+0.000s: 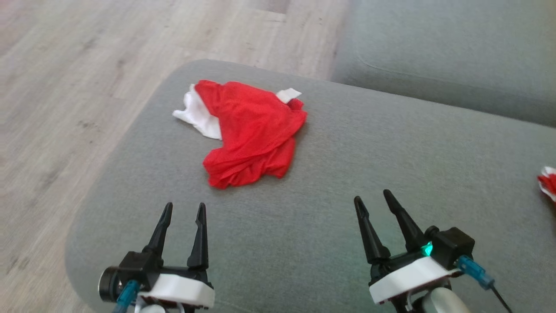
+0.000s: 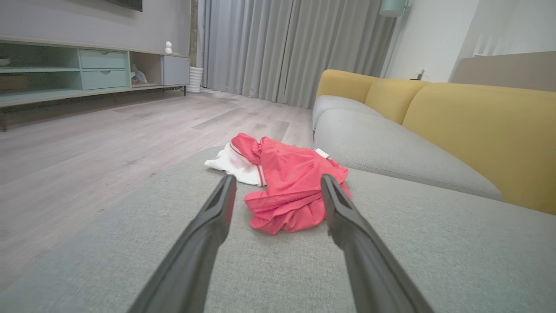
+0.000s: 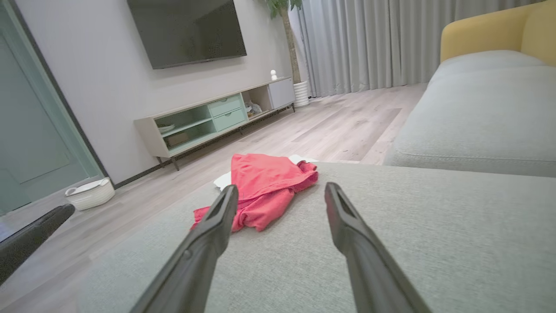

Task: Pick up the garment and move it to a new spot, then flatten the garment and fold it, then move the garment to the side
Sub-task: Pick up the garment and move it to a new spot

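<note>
You see the red-and-white garment (image 1: 252,134) crumpled on the grey sofa seat (image 1: 304,226), your left end effector (image 1: 184,208) spread apart and empty, your right end effector (image 1: 372,196) the same, both apart from the garment

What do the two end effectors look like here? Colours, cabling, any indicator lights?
The left gripper and right gripper match: two long, tapered black fingers on a black base, a white wrist shell, and a translucent blue cable connector at the side. The right one carries a lit green indicator light beside a black boxy module.
</note>
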Controlling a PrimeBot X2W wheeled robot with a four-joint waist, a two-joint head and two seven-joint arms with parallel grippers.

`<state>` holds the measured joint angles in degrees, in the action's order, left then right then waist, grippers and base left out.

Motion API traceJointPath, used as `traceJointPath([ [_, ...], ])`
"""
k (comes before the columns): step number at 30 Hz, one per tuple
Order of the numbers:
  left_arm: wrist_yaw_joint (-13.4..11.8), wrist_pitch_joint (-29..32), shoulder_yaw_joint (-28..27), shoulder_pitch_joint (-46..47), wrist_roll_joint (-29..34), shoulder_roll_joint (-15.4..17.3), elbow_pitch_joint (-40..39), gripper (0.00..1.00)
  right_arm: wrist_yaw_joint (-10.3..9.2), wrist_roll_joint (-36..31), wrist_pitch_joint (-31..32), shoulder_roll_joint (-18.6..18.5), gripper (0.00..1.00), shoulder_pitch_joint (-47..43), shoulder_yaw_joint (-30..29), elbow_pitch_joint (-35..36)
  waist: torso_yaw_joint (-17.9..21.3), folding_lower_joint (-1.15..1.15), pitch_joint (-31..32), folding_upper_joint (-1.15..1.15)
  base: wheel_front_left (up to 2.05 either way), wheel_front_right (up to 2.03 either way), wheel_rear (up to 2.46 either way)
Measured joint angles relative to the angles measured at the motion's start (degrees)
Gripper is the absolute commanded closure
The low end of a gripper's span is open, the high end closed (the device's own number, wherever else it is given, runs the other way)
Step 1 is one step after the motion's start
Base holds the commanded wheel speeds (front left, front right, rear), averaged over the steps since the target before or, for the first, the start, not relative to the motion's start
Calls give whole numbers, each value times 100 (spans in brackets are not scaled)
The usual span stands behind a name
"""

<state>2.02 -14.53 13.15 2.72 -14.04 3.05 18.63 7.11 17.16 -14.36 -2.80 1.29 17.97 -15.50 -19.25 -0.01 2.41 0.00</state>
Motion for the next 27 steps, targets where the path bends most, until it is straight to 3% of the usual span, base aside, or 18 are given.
traceJointPath([
  [6, 1, 0, -2, -86, 0, 13, 25, 0, 0, 52, 0, 1, 0, 0, 33, 0, -183, 0, 14, 0, 0, 0, 0],
  [16, 144, 151, 63, 209, 68, 160, 181, 0, 0, 31, 0, 1, 0, 52, 79, 11, -45, 0, -280, 0, 0, 0, 0],
  [20, 371, 726, 383, 1104, 142, 297, 371, 0, 0, -122, 0, 0, 0, 171, 57, 16, 69, 1, -539, 0, 0, 0, 0],
  [24, 514, 1914, 1104, 2625, 140, 552, 906, 0, 0, -254, 0, 0, 0, 625, 74, 129, 248, 2, -968, 0, 0, 0, 0],
  [27, 557, 2607, 1860, 3264, -346, 870, 1121, 0, 0, -293, -1, -2, 0, 848, 182, 193, 411, 3, -1229, 0, 0, 0, 0],
])
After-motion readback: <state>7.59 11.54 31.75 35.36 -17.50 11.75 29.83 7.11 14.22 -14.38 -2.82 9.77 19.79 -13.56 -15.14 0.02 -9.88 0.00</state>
